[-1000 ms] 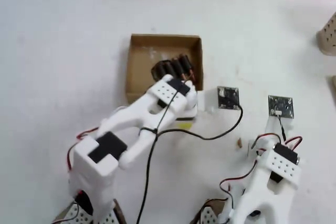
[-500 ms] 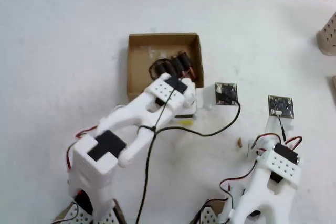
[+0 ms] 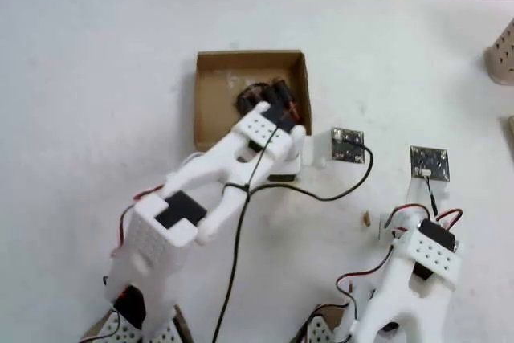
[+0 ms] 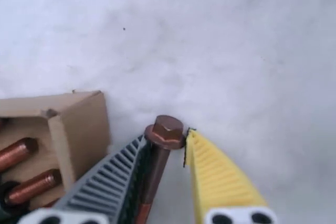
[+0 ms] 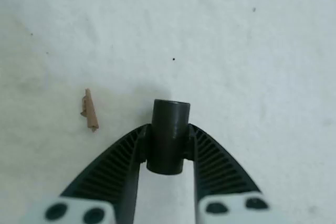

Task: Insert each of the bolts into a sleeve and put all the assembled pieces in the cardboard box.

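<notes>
Both the left arm (image 3: 205,186) and the right arm (image 3: 405,287) are blocky white plastic shells, with black servo blocks (image 3: 178,210) set into them and white plates dotted with grids of small holes (image 3: 259,126). Thin red and black wires (image 3: 446,215) loop along the joints. A thick black cable (image 3: 317,196) runs to a small square camera board (image 3: 347,145). The left gripper (image 4: 167,137) has one grey ribbed finger (image 4: 105,182) and one yellow ribbed finger (image 4: 215,174). The right gripper (image 5: 168,129) has black ribbed fingers (image 5: 113,169) on white bases with dark screw holes (image 5: 94,214).
</notes>
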{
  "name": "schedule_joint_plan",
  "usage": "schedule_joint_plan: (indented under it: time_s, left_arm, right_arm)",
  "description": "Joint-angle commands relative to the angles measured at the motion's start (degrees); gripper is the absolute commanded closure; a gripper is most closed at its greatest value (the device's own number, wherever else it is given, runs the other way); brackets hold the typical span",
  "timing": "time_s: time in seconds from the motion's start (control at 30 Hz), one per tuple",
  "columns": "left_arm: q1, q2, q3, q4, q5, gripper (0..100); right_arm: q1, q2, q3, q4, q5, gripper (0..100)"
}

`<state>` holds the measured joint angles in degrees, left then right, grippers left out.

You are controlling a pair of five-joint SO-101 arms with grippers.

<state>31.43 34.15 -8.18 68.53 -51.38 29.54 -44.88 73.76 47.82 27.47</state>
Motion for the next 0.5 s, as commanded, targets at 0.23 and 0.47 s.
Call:
schedule_joint_plan:
  time_s: [0.23, 0.47]
  left_arm:
    - [9.3, 0.1, -3.3, 9.1, 25.1, 92]
    - [7.0, 0.1, -13.3, 17.2, 49.8, 93]
  right_arm:
    - [-0.7, 0.0, -0.3, -1.1, 0.6, 98.2]
    - [-0.7, 0.0, -0.3, -1.1, 0.6, 98.1]
